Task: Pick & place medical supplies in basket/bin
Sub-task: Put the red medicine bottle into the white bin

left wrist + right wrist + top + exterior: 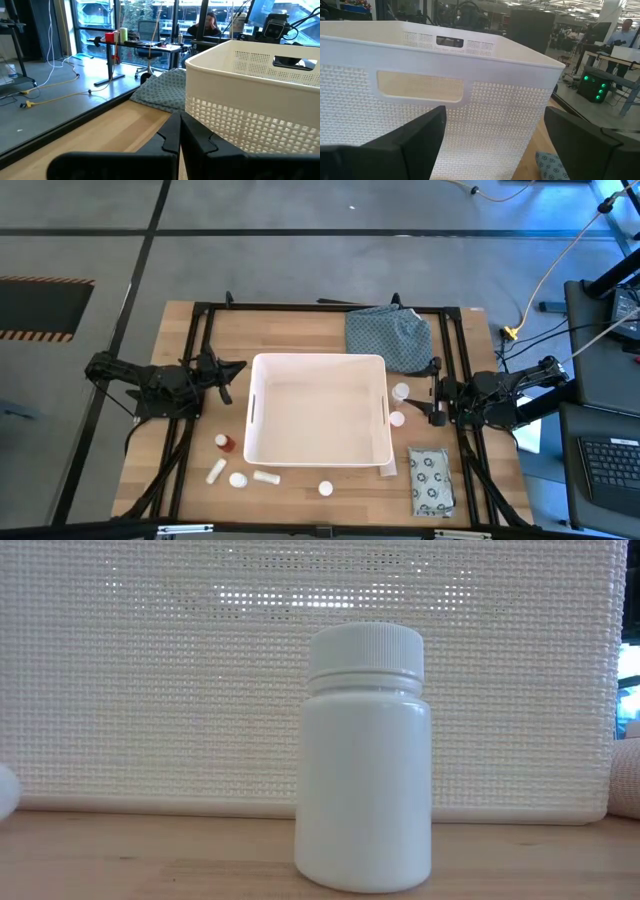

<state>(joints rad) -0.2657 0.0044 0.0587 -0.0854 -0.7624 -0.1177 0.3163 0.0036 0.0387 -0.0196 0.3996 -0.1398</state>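
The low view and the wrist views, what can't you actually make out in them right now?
- Low view: one white bottle stands right before the lens and the basket wall fills the rest, hiding both arms and most of the other supplies.
- Left wrist view: the basket's inside is hidden by its near wall; the shut left gripper holds nothing.
- Right wrist view: past the open right gripper, the blue cloth is cut off by the picture's edge.

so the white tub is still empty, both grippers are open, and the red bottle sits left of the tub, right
Not quite: only the right gripper is open. The left gripper is shut, its fingers pressed together in the left wrist view. The white tub is empty, and the red bottle sits left of it, as the high view shows.
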